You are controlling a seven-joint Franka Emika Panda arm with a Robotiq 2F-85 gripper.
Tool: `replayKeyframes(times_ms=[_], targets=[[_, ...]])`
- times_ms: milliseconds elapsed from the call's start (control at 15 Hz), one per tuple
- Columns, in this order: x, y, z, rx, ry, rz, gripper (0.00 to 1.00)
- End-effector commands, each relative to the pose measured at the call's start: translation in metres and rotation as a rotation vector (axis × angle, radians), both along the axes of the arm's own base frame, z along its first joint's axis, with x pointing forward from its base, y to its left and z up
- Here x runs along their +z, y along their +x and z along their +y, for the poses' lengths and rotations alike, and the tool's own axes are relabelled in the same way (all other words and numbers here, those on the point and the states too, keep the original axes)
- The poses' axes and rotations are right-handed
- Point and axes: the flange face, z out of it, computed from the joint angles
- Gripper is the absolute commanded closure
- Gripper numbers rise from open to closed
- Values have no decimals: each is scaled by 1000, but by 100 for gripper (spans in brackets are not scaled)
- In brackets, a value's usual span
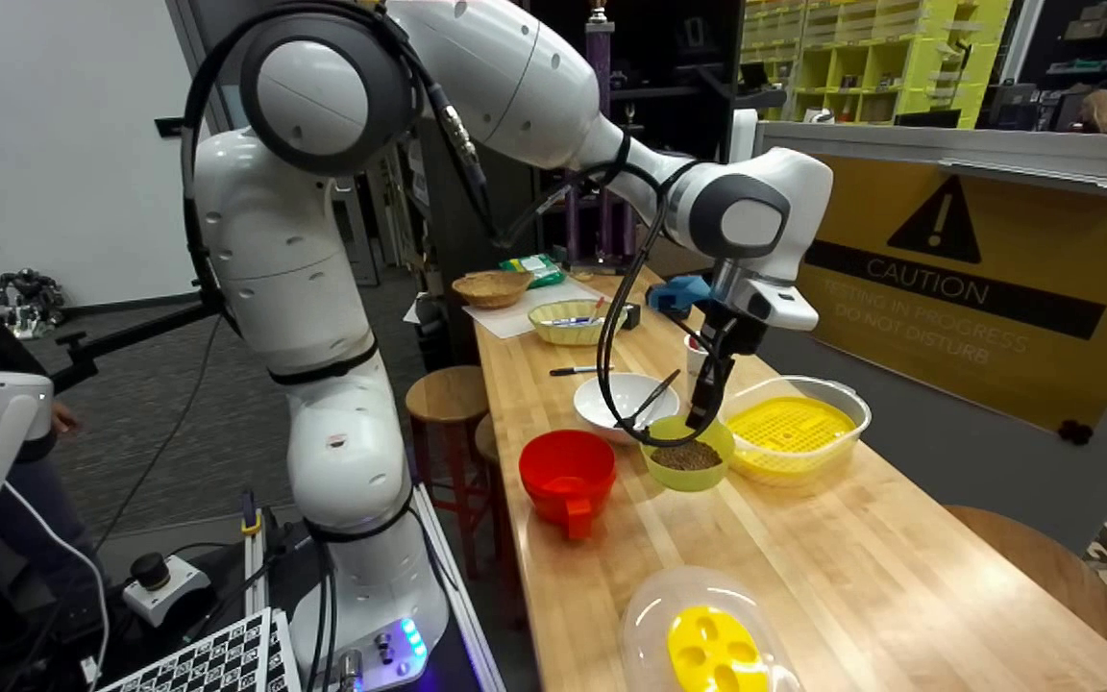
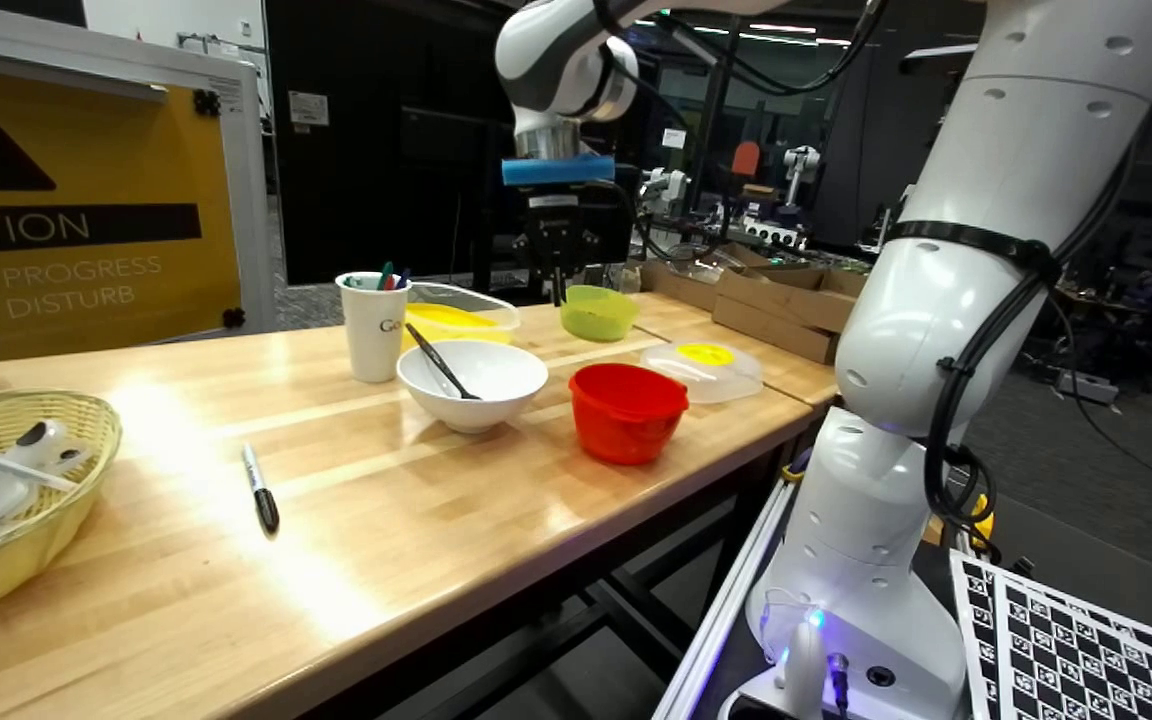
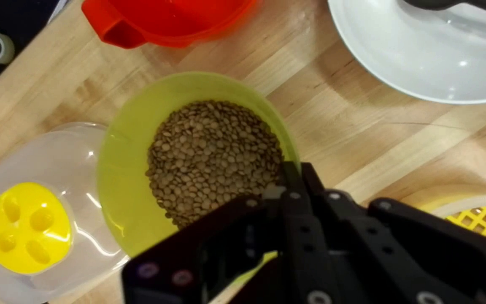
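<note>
Claw (image 3: 301, 167) clamped on the rim of the green bowl (image 3: 125, 169): 1 grasp judged complete. Lentils (image 3: 215, 156) lie inside, beside the claw. Lift unconfirmed; release outstanding.

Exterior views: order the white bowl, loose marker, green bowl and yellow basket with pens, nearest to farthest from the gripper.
1. Green bowl: pinched at its rim by the gripper.
2. White bowl: next along, standing apart from the green bowl.
3. Loose marker: lying beyond the white bowl.
4. Yellow basket: past the marker, farthest of the four.
</note>
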Motion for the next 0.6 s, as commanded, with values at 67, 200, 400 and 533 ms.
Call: replayKeyframes(times_ms=[67, 200, 400, 533], targets=[[29, -11, 25, 47, -70, -2, 99], [36, -14, 36, 74, -93, -2, 99], [41, -17, 55, 127, -109, -6, 99], [44, -19, 68, 159, -117, -10, 99]])
